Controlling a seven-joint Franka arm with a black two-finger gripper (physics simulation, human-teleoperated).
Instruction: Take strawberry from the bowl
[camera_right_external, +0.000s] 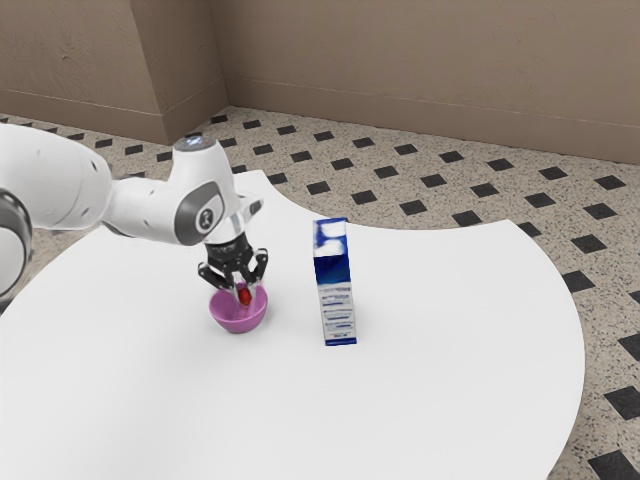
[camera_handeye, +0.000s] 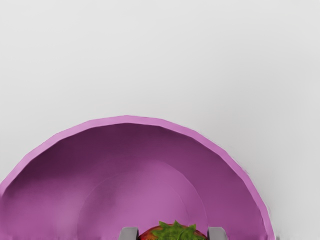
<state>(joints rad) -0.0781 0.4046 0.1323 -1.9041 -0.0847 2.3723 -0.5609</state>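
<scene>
In the exterior view my gripper (camera_right_external: 243, 284) points down over the pink bowl (camera_right_external: 238, 321), its fingertips around the red strawberry (camera_right_external: 245, 297) at the level of the bowl's mouth. The wrist view has the gripper (camera_handeye: 173, 234) at its lower edge, a grey fingertip touching either side of the strawberry (camera_handeye: 159, 234), whose green leafy top faces the camera. Behind the fruit lies the inside of the bowl (camera_handeye: 145, 160). The strawberry's underside is hidden, so I cannot tell whether it touches the bowl.
A tall blue and white carton (camera_right_external: 335, 285) stands upright on the white table (camera_right_external: 440, 360), a short way from the bowl toward the exterior view's right. The table's curved edge lies beyond the carton.
</scene>
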